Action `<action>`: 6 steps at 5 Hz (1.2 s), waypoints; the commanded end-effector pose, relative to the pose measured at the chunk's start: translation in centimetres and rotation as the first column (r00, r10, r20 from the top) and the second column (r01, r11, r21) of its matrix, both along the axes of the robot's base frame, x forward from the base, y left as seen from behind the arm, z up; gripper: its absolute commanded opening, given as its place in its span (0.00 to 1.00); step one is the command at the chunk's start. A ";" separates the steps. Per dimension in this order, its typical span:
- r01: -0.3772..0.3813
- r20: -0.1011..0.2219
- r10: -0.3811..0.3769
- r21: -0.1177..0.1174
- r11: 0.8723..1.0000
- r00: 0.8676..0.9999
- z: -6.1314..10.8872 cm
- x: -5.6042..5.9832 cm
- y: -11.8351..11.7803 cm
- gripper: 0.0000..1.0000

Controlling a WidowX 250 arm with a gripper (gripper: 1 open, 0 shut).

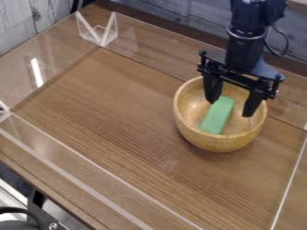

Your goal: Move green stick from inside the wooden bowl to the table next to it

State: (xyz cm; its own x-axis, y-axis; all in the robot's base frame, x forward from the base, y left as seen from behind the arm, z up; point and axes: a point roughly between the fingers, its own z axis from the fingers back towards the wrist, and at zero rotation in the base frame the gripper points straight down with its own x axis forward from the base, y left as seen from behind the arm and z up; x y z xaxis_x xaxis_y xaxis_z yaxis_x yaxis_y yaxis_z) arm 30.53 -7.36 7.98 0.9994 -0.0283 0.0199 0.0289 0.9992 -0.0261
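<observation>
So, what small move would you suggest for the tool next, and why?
I would probably lower the tool a little, keeping its jaws open, until they straddle the green stick: it lies in the wooden bowl, and the jaws stand apart over the bowl.

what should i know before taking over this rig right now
Gripper: black, fingers open, over the round light tan wooden bowl; no grip on anything.
Small green rectangular stick: lying inside the bowl, beneath the gripper.
Done: arm positioned at the bowl.
Left: grasp the stick, lift it out, set it on the brown wood-grain table beside the bowl.
</observation>
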 end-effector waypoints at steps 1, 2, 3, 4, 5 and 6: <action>0.012 0.083 -0.011 -0.009 1.000 0.996 2.0 0.9 0.3 1.00; 0.019 0.103 -0.018 -0.009 1.000 0.994 2.5 0.9 0.9 1.00; 0.019 0.123 -0.017 -0.013 1.000 0.992 3.0 0.9 1.2 1.00; 0.021 0.132 -0.019 -0.015 1.000 0.991 3.0 0.7 1.2 1.00; 0.024 0.140 -0.021 -0.016 1.000 0.990 2.8 0.5 1.0 1.00; 0.027 0.147 -0.024 -0.015 1.000 0.989 2.5 0.4 0.8 1.00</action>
